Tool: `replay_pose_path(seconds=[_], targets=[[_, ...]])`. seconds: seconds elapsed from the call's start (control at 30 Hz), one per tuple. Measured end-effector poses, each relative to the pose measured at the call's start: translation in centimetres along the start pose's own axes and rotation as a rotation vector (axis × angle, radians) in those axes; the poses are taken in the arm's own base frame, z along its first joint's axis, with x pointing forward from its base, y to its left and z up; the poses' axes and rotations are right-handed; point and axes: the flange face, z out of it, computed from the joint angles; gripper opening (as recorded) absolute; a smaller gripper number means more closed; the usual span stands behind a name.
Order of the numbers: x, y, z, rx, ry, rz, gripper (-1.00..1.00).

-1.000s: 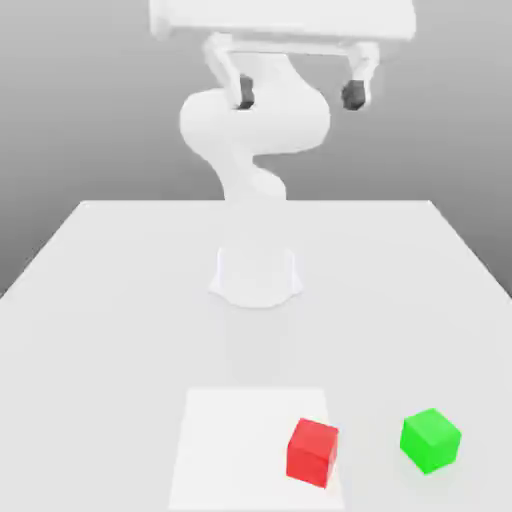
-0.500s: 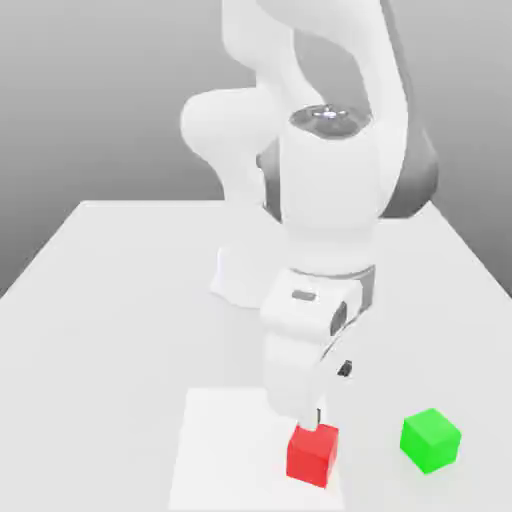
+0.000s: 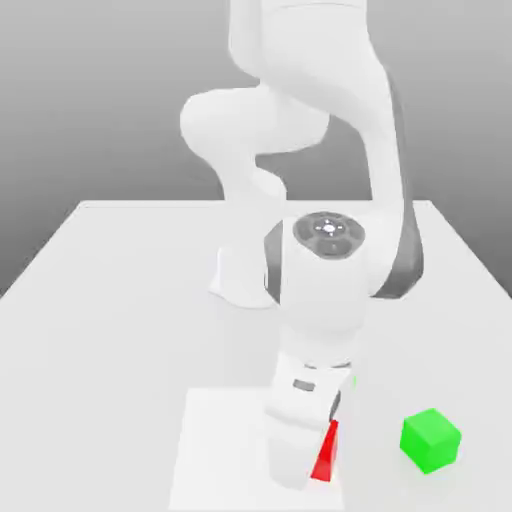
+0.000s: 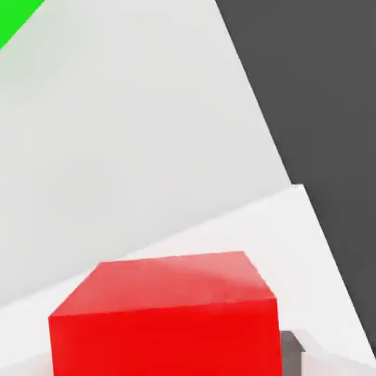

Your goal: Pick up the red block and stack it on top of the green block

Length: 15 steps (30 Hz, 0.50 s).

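A: Status on the white panel (image 3: 225,450)?
B: Flat on the table (image 3: 100,350), near side. Carries the red block (image 3: 326,458), toward the panel's right edge as the exterior view has it.

A: Pincer?
B: Gripper (image 3: 313,462) is down at the red block, pointing at the table. Hand covers much of the block in the exterior view; the red shows to that view's right of the hand. Can't tell whether it's clamped on the block or still loose around it.

A: Hand view?
B: Red block up close, top face and one side face showing, white panel under and around it. A corner of green beyond, on the table.

A: Green block (image 3: 431,440)?
B: Near side, to the exterior view's right of the red one. Sits directly on the table, off the panel, apart from the red block. Top bare. Not stacked.

A: Arm?
B: Base (image 3: 245,275) on the table, farther back. Arm reaches to the near side.
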Motion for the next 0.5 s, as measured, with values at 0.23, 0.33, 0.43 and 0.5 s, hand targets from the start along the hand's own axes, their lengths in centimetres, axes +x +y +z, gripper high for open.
replay_pose_path(seconds=[0.23,0.33,0.43,0.5], targets=[[2.4,-12.0,-5.6,0.005,-0.002,-0.299,-1.00],[2.8,-15.1,-3.4,0.002,-0.002,-0.378,-1.00],[2.8,-15.4,-1.1,0.002,-0.001,-0.385,1.00],[2.8,-15.4,-1.1,0.002,-0.001,-0.385,1.00]])
